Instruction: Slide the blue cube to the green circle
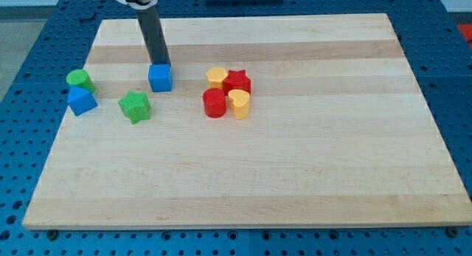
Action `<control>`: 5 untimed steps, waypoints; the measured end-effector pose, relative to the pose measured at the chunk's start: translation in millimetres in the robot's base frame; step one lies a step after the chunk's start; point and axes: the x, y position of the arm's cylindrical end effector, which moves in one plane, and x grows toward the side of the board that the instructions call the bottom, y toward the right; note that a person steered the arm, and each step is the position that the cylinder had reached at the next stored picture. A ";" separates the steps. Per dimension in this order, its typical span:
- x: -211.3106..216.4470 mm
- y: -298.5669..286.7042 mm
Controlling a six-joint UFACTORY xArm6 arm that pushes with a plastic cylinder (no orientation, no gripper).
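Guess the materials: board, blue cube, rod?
Board: looks like pale wood, matte; lengthwise grain and plank stripes show.
Blue cube: probably moulded or printed plastic, one even colour, soft sheen, slightly rounded edges.
Rod: dark, smooth, faint lengthwise highlight; metal or hard plastic, can't tell which. My tip sits right behind the cube, on the side toward the view's top.

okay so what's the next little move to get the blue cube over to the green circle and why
Probably bring my tip round to the blue cube's right side and push left. It sits at the cube's top edge now, while the green circle lies off to the view's left.
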 end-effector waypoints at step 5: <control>34.4 38.1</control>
